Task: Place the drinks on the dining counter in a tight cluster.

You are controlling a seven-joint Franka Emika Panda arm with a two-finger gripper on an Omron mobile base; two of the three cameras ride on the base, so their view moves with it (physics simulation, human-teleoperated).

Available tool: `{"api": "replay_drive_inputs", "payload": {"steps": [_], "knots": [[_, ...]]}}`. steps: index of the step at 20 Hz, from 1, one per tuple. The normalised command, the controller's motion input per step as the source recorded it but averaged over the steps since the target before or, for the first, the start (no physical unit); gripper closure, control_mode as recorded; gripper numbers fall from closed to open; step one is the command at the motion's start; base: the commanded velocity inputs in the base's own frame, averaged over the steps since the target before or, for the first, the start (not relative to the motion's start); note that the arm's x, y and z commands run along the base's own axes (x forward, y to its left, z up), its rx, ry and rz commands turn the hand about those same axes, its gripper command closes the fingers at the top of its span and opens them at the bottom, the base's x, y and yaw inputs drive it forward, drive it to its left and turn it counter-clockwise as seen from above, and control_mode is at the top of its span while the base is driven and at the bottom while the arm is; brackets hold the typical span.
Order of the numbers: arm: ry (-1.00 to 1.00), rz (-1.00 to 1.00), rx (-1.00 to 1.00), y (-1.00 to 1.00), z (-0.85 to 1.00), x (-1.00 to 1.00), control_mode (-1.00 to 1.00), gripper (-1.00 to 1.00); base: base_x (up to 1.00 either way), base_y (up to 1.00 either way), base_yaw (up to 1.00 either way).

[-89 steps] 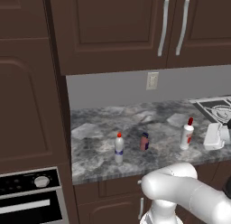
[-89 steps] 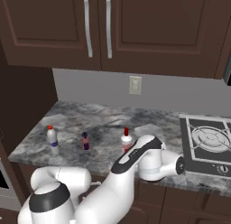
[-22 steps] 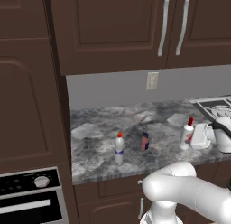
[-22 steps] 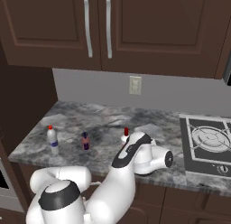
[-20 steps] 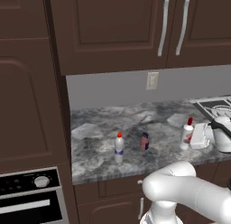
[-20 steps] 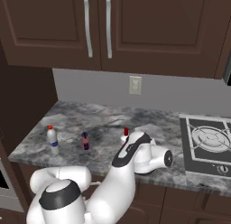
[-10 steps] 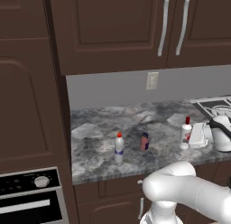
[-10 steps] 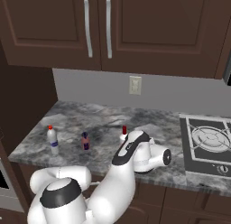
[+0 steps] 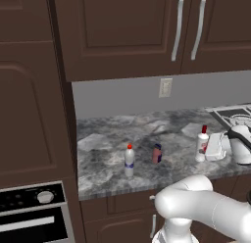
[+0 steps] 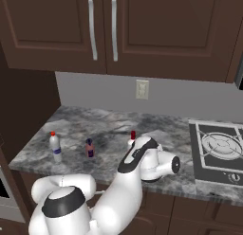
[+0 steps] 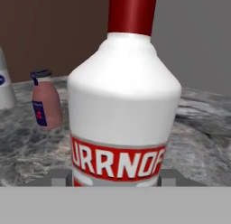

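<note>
Close before the hand camera stands the white bottle (image 11: 119, 114), broad-shouldered with a tall red cap and a red label band lettered in white, upright on the grey marbled counter (image 9: 108, 158). Grey finger pads (image 11: 56, 177) sit at each side of its base, touching or nearly so, so the gripper (image 11: 115, 180) brackets the bottle; whether it presses firmly I cannot tell. Left of it in the hand view, apart, stands the short pinkish-red bottle (image 11: 46, 105) with a dark cap and blue label. Further along, the clear bottle (image 9: 129, 160) with red cap and blue label stands near the counter's front edge. A cooktop (image 10: 219, 146) lies at the far right, a wall outlet (image 10: 141, 89) above.
</note>
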Motion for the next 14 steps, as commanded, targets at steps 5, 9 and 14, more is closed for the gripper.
{"api": "replay_drive_inputs", "payload": {"steps": [5,9,14], "knots": [[0.00,-0.04,-0.01,0.00,0.06,-0.13,-1.00,1.00,0.00,0.00,0.00],[0.02,-0.17,-0.08,0.02,0.41,-0.46,-1.00,1.00,0.00,0.00,0.00],[0.13,-0.25,-0.15,0.04,0.59,-0.31,-1.00,1.00,0.00,0.00,0.00]]}}
